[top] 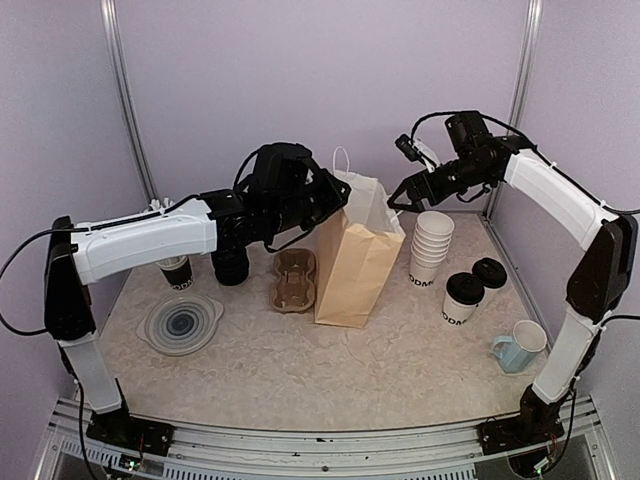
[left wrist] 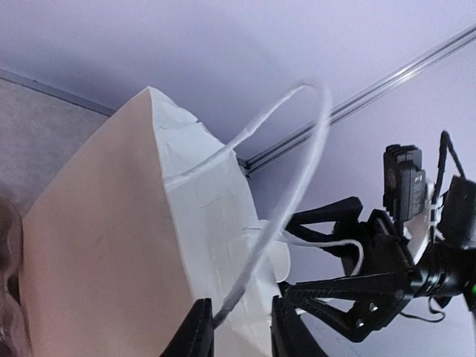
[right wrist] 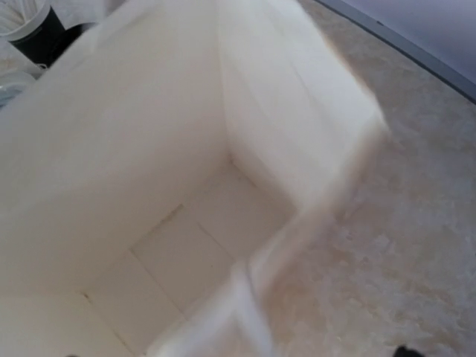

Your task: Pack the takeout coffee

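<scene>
One takeout coffee cup [top: 464, 297] stands upright on the counter [top: 300, 370] at right, white with a black lid and black lettering low down. The other cup [top: 176, 271], seemingly alike, stands just behind it, half hidden.

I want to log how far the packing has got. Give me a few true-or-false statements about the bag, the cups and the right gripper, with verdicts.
1. The paper bag stands upright with its mouth open. True.
2. A lidded cup is inside the bag. False: the right wrist view shows the bag's bottom bare, and a lidded cup stands on the table.
3. The stack of lidless cups stands beside the bag, on the right arm's side. True.
4. The blue mug sits in the cardboard carrier. False: the mug stands on the table near the right arm's base, and the carrier is empty.
5. The right gripper is shut on a cup. False: it is open at the bag's rim and holds nothing.
</scene>
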You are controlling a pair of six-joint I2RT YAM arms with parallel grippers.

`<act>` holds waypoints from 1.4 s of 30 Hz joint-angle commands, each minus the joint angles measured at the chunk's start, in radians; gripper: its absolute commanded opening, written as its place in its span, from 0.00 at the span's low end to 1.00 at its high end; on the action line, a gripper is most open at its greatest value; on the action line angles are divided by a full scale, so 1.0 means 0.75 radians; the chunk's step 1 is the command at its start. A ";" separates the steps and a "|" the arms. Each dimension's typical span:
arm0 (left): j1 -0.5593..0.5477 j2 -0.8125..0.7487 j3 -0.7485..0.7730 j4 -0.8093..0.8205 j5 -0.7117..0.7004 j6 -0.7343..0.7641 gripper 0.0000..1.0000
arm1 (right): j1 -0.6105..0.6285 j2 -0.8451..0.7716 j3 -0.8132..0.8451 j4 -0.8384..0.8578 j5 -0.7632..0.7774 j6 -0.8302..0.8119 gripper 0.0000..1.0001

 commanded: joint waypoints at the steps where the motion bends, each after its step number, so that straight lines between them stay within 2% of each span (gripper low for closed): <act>1: -0.013 -0.069 -0.014 0.040 0.007 0.018 0.33 | 0.019 -0.087 -0.035 -0.013 -0.035 -0.042 0.90; 5: -0.015 -0.079 -0.021 0.027 0.027 0.030 0.40 | 0.036 -0.096 -0.065 -0.018 -0.045 -0.054 0.90; 21: -0.040 -0.115 -0.070 0.039 0.042 0.051 0.39 | 0.140 -0.045 -0.064 -0.028 -0.065 -0.029 0.90; 25: -0.047 -0.128 -0.082 0.044 0.035 0.048 0.38 | 0.143 -0.039 -0.075 -0.016 0.009 0.010 0.85; 31: -0.065 -0.133 -0.079 0.048 0.027 0.048 0.37 | 0.143 -0.034 -0.083 -0.003 0.056 0.041 0.70; 34: -0.072 -0.139 -0.078 0.053 0.020 0.050 0.37 | 0.143 -0.028 -0.088 -0.005 0.082 0.044 0.65; 42: -0.073 -0.143 -0.088 0.051 0.020 0.056 0.36 | 0.143 -0.027 -0.096 -0.003 -0.003 0.046 0.50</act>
